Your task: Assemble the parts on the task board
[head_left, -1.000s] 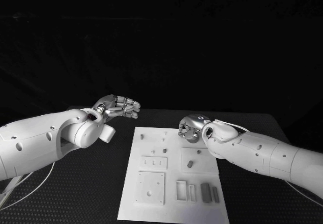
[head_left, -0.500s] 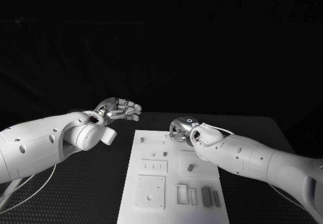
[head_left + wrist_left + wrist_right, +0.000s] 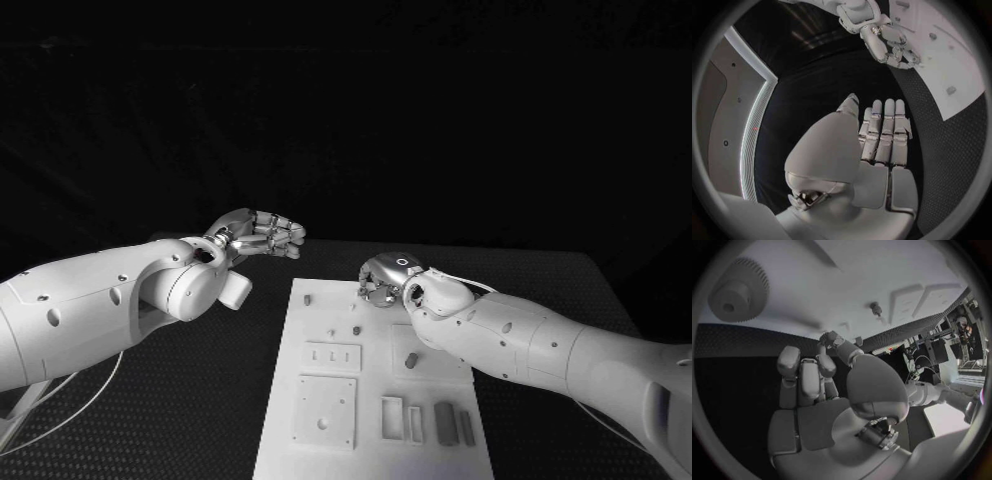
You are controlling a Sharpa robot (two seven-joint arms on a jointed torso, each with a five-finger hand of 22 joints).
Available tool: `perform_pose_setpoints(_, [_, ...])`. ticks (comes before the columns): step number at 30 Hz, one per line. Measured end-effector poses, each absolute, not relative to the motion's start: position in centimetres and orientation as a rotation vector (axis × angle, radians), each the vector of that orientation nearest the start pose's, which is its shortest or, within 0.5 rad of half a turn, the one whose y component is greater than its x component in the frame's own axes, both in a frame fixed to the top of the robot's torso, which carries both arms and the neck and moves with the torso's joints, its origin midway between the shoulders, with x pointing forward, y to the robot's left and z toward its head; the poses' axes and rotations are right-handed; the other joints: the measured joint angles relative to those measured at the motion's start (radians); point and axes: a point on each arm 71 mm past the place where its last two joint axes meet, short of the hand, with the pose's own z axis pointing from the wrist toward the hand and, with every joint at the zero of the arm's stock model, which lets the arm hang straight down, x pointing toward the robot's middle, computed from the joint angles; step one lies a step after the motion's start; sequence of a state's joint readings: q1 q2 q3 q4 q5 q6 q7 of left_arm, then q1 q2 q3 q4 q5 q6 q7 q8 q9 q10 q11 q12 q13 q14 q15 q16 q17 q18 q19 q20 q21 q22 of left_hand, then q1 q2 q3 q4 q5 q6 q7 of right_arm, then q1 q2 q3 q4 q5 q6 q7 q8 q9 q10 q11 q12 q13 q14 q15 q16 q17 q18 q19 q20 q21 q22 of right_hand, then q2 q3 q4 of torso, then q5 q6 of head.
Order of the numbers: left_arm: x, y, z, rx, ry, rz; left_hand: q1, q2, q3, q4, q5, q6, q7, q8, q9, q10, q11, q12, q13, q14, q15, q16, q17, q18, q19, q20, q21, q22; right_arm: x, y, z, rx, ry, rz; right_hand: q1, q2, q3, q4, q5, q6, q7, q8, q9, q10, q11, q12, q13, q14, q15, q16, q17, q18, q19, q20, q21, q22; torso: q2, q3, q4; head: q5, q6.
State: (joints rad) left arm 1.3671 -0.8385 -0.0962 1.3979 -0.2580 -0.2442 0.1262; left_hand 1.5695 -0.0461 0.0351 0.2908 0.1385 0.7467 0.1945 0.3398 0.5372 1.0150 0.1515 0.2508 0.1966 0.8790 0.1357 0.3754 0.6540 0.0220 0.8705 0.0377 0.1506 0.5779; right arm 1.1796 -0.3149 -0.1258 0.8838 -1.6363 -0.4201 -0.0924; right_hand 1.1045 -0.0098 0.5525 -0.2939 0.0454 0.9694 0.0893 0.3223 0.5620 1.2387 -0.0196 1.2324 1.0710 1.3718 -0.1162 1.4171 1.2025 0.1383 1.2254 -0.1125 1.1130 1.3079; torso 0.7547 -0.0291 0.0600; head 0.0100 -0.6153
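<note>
Currently, left robot hand [image 3: 261,233]: partly open, empty, off the task board's [image 3: 372,380] far left corner.
Right robot hand [image 3: 384,282]: fingers bent, likely holding something small, over board's far edge.

Head view dim overall, background pure black, no detail past the desk [image 3: 577,270] far edge. Task board [image 3: 325,335] and white arms are the brightest areas, slightly washed, light from above. Soft shadow under the right robot hand [image 3: 384,282] onto the board. Wrist views: heavy fisheye, straight edges bend, dark ring round the circle. Left wrist view shows a bright glaring strip; rims look soft.
</note>
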Motion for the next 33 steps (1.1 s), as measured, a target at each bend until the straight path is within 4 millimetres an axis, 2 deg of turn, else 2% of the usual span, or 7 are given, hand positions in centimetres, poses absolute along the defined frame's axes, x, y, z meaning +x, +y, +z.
perform_pose_setpoints(4, [53.01,24.14,-13.29,-0.873,1.614,-1.261,0.0,0.0,0.0,0.0,0.0,0.0,0.0,0.0,0.0,0.0,0.0,0.0,0.001,0.0,0.0,0.0,0.001,0.0,0.0,0.0,0.0,-0.001,56.0,-9.95,-23.95,-0.338,1.556,0.447,0.0,0.0,0.0,0.0,0.0,0.0,0.0,0.0,0.012,0.0,0.0,0.0,0.0,-0.002,-0.002,0.0,0.0,0.0,0.0,0.0,0.0,0.0,0.001,0.0002,-0.0009,0.004,-0.001])
perform_pose_setpoints(16, [53.08,24.43,-13.29,-0.875,1.611,-1.254,0.0,0.0,0.0,0.0,0.0,0.0,0.0,0.0,0.0,0.0,0.0,0.0,0.001,0.0,0.0,0.0,0.002,0.0,0.0,0.0,0.0,-0.001,55.62,-10.04,-23.76,-0.333,1.538,0.453,0.0,0.0,0.003,0.003,-0.003,0.0,0.0,-0.001,0.013,0.0,0.0,0.0,0.0,-0.002,-0.002,0.0,0.0,0.0,0.0,0.0,0.0,0.0,-0.001,0.0012,-0.0036,0.012,-0.005])
perform_pose_setpoints(33, [53.2,24.78,-13.29,-0.879,1.606,-1.246,0.0,0.0,0.0,0.0,0.0,0.0,0.0,0.0,0.001,0.0,0.0,0.0,0.002,0.0,0.0,0.0,0.004,0.0,0.0,0.0,0.0,-0.001,55.38,-10.0,-23.5,-0.325,1.51,0.464,0.0,0.0,0.005,0.0,-0.003,0.003,-0.003,-0.004,0.014,0.0,0.0,-0.004,0.0,0.002,-0.005,0.0,-0.001,0.002,0.002,0.002,0.004,0.0,-0.001,0.0012,-0.0038,0.015,-0.007])
